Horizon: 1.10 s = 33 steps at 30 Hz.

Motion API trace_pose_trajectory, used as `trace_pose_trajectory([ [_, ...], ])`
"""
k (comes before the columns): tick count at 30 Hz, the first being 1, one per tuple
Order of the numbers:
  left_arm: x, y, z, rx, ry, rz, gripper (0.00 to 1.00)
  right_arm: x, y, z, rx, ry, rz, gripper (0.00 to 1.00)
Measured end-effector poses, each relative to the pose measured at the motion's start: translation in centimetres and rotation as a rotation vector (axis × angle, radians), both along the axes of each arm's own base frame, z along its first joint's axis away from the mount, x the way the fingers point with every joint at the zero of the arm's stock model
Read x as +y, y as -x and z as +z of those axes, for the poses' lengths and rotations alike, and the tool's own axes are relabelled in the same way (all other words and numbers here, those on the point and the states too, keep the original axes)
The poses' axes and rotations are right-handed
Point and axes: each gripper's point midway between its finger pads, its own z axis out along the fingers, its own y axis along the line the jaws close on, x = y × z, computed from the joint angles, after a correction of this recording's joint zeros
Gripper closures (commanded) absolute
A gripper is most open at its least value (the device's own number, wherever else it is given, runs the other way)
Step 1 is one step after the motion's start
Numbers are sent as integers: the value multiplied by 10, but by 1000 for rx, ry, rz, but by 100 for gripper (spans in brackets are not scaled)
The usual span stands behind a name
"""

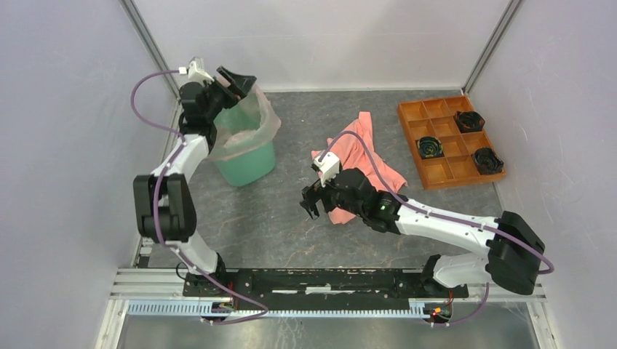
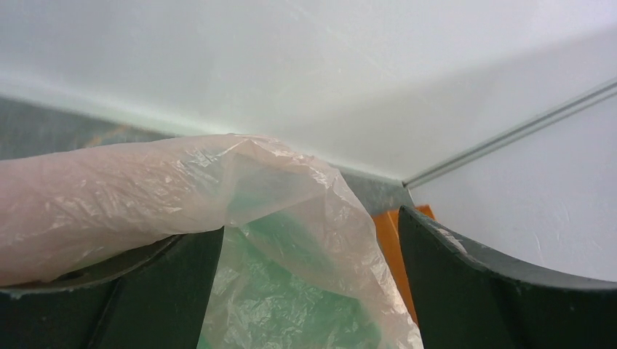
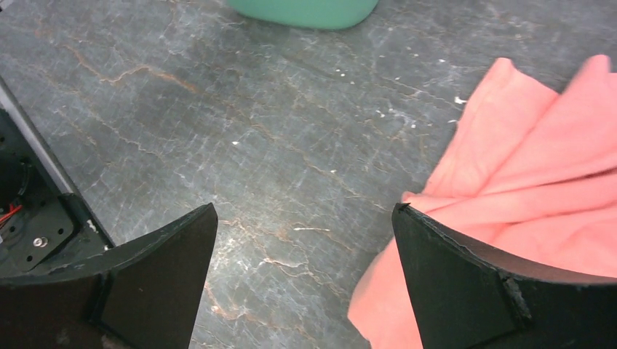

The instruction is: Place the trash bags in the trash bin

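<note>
1. Plastic is already found at the trash bin (image 1: 249,166): the trash bag (image 1: 256,120), pale pink and crinkled, is draped inside it and folded out over its rim, and is bunched highest at the rear edge.
2. The left gripper (image 1: 236,81) is held just above the bin's rear rim with its jaws spread wide. Nothing is pinched, though a fold of film is seen lying across one finger (image 2: 145,298) in the wrist view.
3. The right gripper (image 1: 311,201) is held low over the table, well to the right of the bin and just beside the salmon cloth (image 1: 364,142). It is fully spread and empty.
4. The step in hand is judged to be seating the bag: the raised film at the rear rim is to be tucked down so that the bag sits fully in the bin.
5. A single fold should be caught close to the rim and drawn slowly, since such thin plastic is easily slipped or torn.
6. The light bin may be dragged or tipped by the pull, so it could be steadied from its right side.
</note>
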Motion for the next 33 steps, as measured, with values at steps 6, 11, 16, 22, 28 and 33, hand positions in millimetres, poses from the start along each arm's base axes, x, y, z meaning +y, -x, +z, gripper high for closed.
trace_pose_trajectory([
  [6, 3, -72, 16, -89, -42, 14, 4, -31, -7, 16, -50, 41, -83, 2],
  [11, 13, -89, 29, -55, -110, 54, 1, -66, -6, 57, -142, 13, -163, 2],
  [16, 16, -65, 69, 1, -149, 65, 0, -99, -3, 91, -218, -15, -237, 2],
  [22, 9, 18, 138, -11, -145, 32, 0, -131, -3, 119, -277, 4, -323, 2],
  [28, -2, 93, 191, -104, -110, -14, 0, -157, 0, 165, -352, -32, -383, 2],
  [33, -6, 124, 200, -127, -102, -37, 0, -176, 7, 206, -416, -105, -413, 2],
])
